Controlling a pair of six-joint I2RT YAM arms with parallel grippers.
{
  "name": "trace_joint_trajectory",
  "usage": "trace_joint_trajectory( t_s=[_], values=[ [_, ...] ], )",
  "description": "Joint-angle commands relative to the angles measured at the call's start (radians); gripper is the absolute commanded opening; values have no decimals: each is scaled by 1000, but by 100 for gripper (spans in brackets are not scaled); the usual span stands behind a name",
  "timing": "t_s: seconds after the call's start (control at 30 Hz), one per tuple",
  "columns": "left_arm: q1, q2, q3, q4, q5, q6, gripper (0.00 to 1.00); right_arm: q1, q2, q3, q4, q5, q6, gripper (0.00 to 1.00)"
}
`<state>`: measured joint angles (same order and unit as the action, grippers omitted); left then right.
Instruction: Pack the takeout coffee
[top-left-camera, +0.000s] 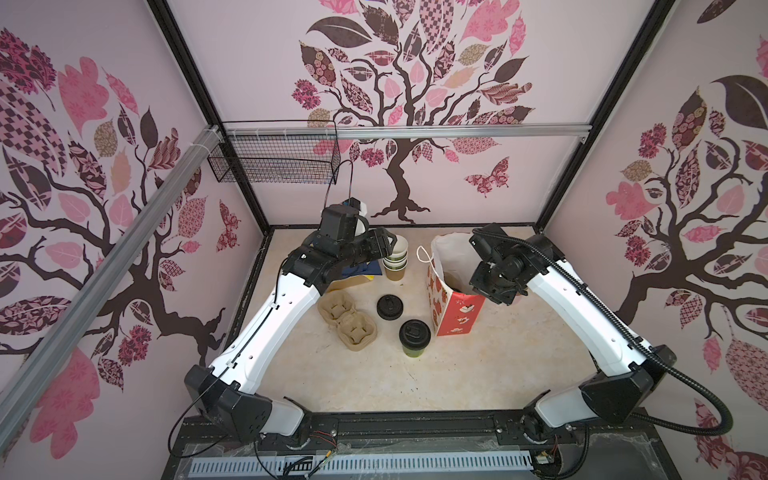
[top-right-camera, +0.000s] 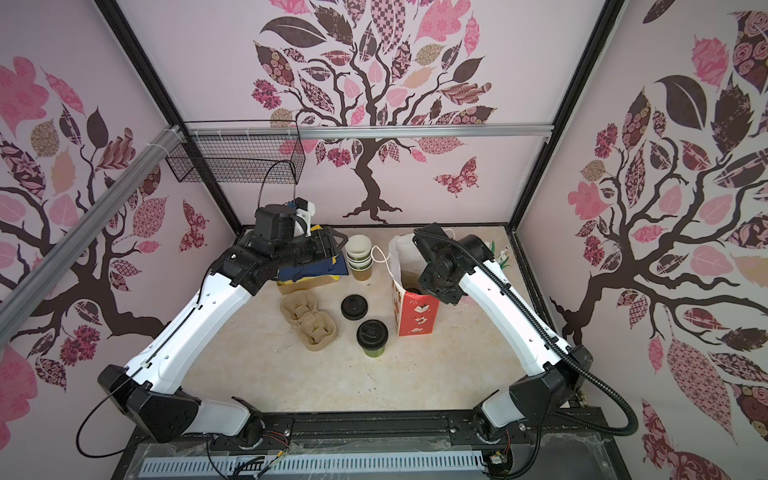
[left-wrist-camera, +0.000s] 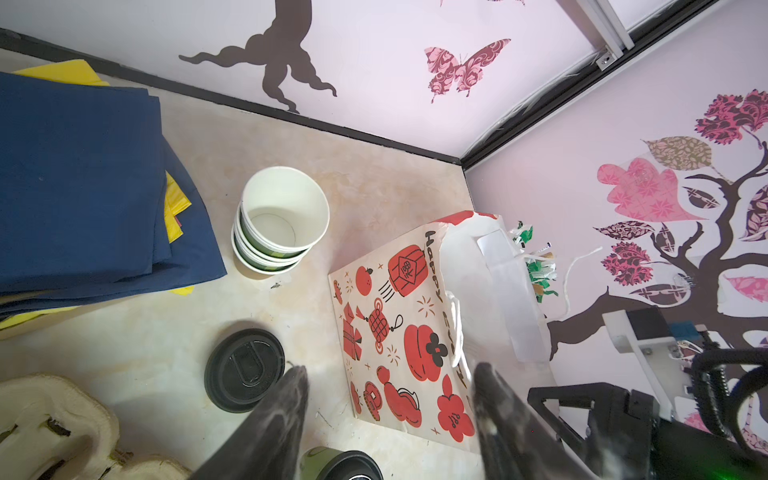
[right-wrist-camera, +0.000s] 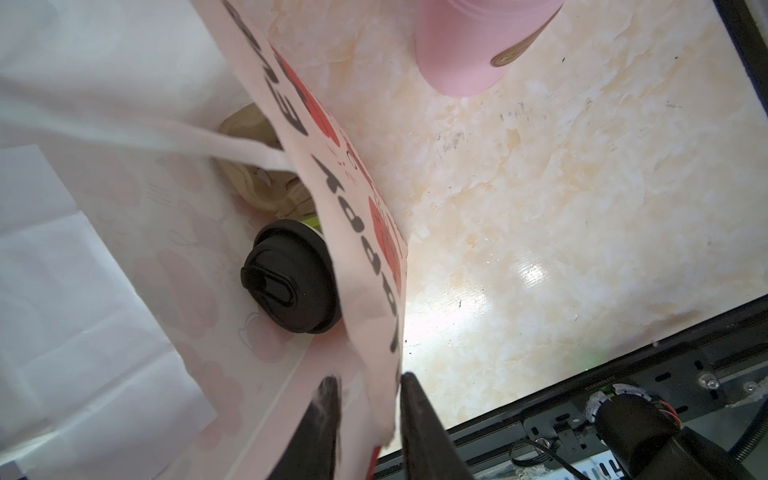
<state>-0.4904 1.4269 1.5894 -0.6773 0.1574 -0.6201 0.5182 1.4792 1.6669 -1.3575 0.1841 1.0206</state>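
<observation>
A good deal is tucked out of sight here. In both top views the right end effector (right-wrist-camera: 368, 380) is hidden behind its own wrist, which hangs over the mouth of the paper bag (top-left-camera: 455, 316). Only the right wrist view shows its fingers up close. One is inside the bag and one outside, straddling the top edge of the bag's wall with little room to spare. Whether they actually pinch the paper I cannot tell.

That same view looks down into the bag and finds one takeout coffee, the bagged cup (right-wrist-camera: 291, 276). It shows a round black sip lid and only a sliver of green side past it, low in the bag against the printed wall. Beside it lies a beige pulp shape (right-wrist-camera: 257, 174), partly crossed by the bag's white handle (right-wrist-camera: 166, 137) and too covered to name for certain. From above, the bag's inside shows white, with a brownish patch low in it. A pink cylinder (right-wrist-camera: 478, 41), cut off by the frame, stands on the worktop (right-wrist-camera: 540, 208) outside the bag.

The other coffee, the lidded green cup (top-left-camera: 414, 338), stands upright in the open near the bag's red side, with green wall showing under its black lid. The left wrist view catches only its edge.

The left end effector (left-wrist-camera: 390, 370) is released, fingers wide apart with nothing between them. It hovers near the stack of empty cups (top-left-camera: 395, 257). A loose black lid (top-left-camera: 390, 306) lies flat between that stack and the lidded green cup, with a pulp cup carrier (top-left-camera: 347, 320) just beside it.
</observation>
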Motion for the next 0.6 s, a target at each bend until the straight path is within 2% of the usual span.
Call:
trace_joint_trajectory(
  t_s=[0.0, 0.37, 0.57],
  values=[
    [4, 15, -4, 3, -12, 16, 66, -15, -6, -11, -113, 29, 359, 27],
    [6, 38, 17, 5, -13, 16, 65, -57, -30, -24, -113, 52, 313, 15],
    [10, 50, 27, -1, -24, 21, 66, -117, -32, 5, -112, 63, 199, 10]
  ],
)
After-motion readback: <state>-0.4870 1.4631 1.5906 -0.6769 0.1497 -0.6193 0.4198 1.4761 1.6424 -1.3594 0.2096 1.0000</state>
